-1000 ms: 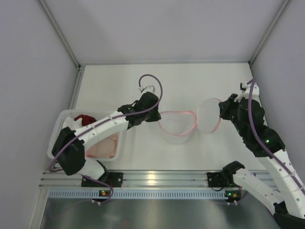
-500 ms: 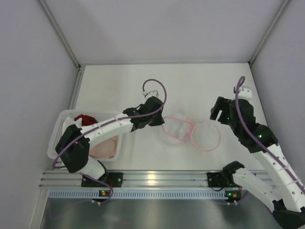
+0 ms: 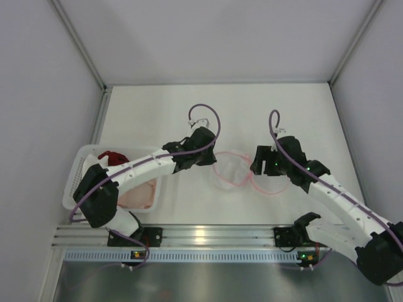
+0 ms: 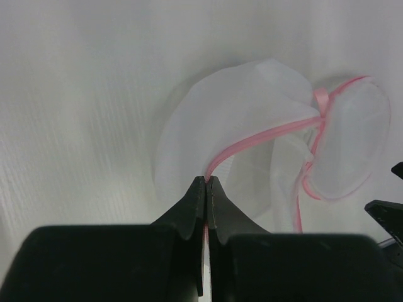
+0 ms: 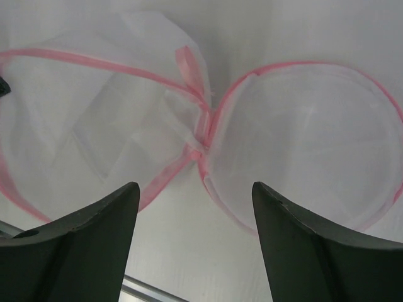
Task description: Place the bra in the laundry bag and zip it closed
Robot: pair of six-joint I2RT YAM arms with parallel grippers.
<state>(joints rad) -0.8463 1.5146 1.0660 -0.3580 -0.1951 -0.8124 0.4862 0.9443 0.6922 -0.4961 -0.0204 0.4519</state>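
Laundry bag (image 3: pixel 234 171) open flat; left gripper (image 4: pixel 206 182) pinches its 9 o'clock rim; right gripper (image 5: pixel 195 186) agape over hinge; bra (image 3: pixel 140 194) in basket (image 3: pixel 80 165), 9 o'clock.

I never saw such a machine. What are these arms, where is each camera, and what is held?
Two robot arms stand on a table, each ending in a two-finger gripper. One picture looks down from above; the other two come from wrist cameras. The left gripper is shut on the pink rim of the laundry bag, which lies open. The right gripper hangs open over its hinge, holding nothing. A basket holds a pale bra and a red bra.
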